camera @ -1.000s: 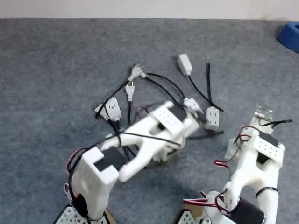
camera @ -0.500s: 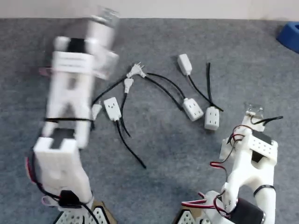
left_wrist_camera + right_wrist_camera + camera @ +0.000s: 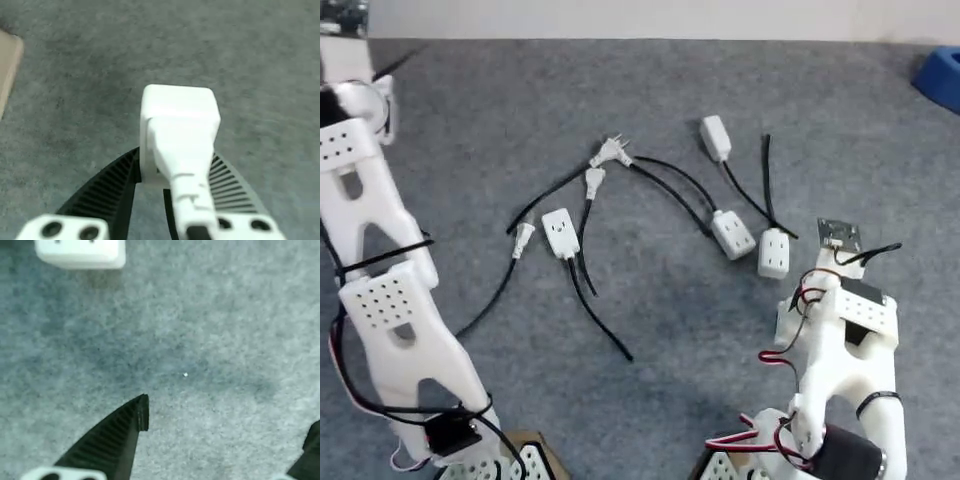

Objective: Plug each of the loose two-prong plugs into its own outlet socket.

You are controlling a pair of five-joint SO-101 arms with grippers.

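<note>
My left gripper [image 3: 176, 157] is shut on a white plug [image 3: 180, 150] whose end sits in a white socket block [image 3: 180, 107]. That arm stands raised at the far left corner [image 3: 345, 20]. On the grey carpet lie four loose two-prong plugs [image 3: 610, 152] [image 3: 593, 182] [image 3: 523, 238] on black cords. Among them are several white sockets [image 3: 560, 232] [image 3: 715, 137] [image 3: 732, 232] [image 3: 773, 252]. My right gripper [image 3: 840, 235] [image 3: 225, 425] hangs open over bare carpet, just right of the nearest socket [image 3: 80, 252].
Black cords [image 3: 595, 310] trail across the middle of the carpet. A blue object [image 3: 940, 75] sits at the far right edge. A pale wall [image 3: 620, 15] borders the back. A tan edge [image 3: 10, 65] lies beside the carpet.
My left arm has swung from over the right-hand sockets to the far left and risen toward the back corner. The right gripper has shifted slightly left.
</note>
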